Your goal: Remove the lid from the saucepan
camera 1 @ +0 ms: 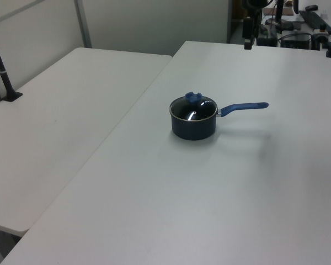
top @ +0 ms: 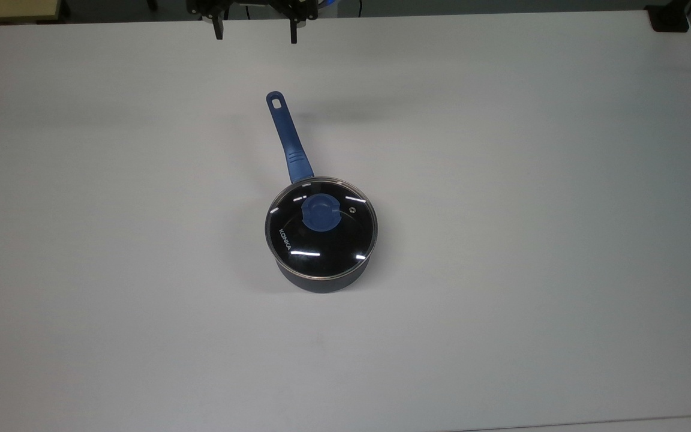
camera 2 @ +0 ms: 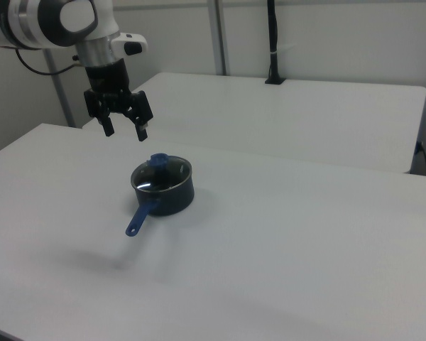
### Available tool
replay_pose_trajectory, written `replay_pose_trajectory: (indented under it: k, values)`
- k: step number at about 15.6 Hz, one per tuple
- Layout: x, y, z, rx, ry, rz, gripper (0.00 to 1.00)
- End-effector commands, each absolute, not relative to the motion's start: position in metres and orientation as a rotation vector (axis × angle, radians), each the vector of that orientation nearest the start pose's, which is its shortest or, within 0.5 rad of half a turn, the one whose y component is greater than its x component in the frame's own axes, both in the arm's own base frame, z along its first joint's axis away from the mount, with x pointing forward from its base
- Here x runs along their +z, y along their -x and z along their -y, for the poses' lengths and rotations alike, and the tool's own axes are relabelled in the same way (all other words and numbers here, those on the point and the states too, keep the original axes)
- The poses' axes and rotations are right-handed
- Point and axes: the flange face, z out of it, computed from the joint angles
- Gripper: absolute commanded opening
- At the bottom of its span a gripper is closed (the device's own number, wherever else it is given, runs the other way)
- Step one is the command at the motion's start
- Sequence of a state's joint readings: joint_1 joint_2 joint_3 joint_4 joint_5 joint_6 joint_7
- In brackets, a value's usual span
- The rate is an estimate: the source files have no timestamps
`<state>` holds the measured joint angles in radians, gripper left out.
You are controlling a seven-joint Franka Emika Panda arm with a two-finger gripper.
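Saucepan on table; lid on, lettering "KONKA"; gripper spread above.

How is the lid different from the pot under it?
The lid is see-through glass with a shiny metal rim; the saucepan is dark and solid. The lid has a round blue knob in its middle; the saucepan has a long blue handle sticking out sideways. The lid is flat; the saucepan is deep. Both are round.

Top view looks down; side views, seemingly at right angles, share the saucepan.
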<state>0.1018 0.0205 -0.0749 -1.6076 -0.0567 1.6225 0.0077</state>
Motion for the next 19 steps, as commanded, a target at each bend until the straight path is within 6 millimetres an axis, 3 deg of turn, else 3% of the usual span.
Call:
replay_pose_trajectory:
  k: [1,11,19]
  values:
    - [0.599,-0.559,-0.013,0.033,3.213,0.020,1.00]
    - [0.594,-0.564,-0.013,0.029,3.212,0.039,1.00]
    - [0.562,-0.611,-0.024,-0.112,3.149,0.014,1.00]
